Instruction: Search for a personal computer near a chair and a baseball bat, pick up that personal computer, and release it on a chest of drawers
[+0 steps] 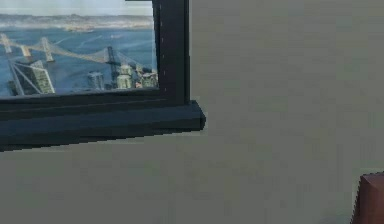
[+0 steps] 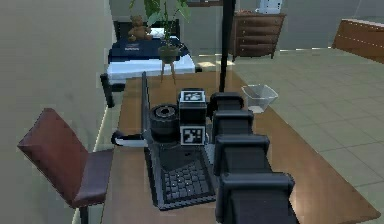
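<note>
Desk's (image 2: 310,160) chair-side (image 2: 60,155) edge carries the laptop (image 2: 182,180), gripper (image 2: 161,128) at it; whether it holds anything, I cannot tell. Pickup step: next, lift clear.

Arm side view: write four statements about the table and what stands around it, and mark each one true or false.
1. A laptop lies open on the wooden table. True.
2. The red-brown chair stands at the table's right side in the picture. False: it stands at the table's left side.
3. A clear bowl sits on the table. True.
4. The chest of drawers stands right next to the chair. False: it stands far back in the room, beyond the table.
</note>
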Controlling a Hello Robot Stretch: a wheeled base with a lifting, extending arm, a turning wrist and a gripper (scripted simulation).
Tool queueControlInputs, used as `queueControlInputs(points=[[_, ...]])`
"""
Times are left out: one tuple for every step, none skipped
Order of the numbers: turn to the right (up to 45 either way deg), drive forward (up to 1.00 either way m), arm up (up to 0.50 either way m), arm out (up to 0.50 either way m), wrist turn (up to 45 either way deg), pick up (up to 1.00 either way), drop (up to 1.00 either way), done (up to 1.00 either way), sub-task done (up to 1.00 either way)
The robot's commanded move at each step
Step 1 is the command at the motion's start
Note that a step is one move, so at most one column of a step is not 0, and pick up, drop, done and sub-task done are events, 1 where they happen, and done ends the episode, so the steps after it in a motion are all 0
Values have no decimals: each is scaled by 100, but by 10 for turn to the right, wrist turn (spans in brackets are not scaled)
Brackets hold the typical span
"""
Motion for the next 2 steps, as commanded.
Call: queueControlInputs(points=[[0,0,0,0,-450,0,0,0,0],[0,0,0,0,-450,0,0,0,0]])
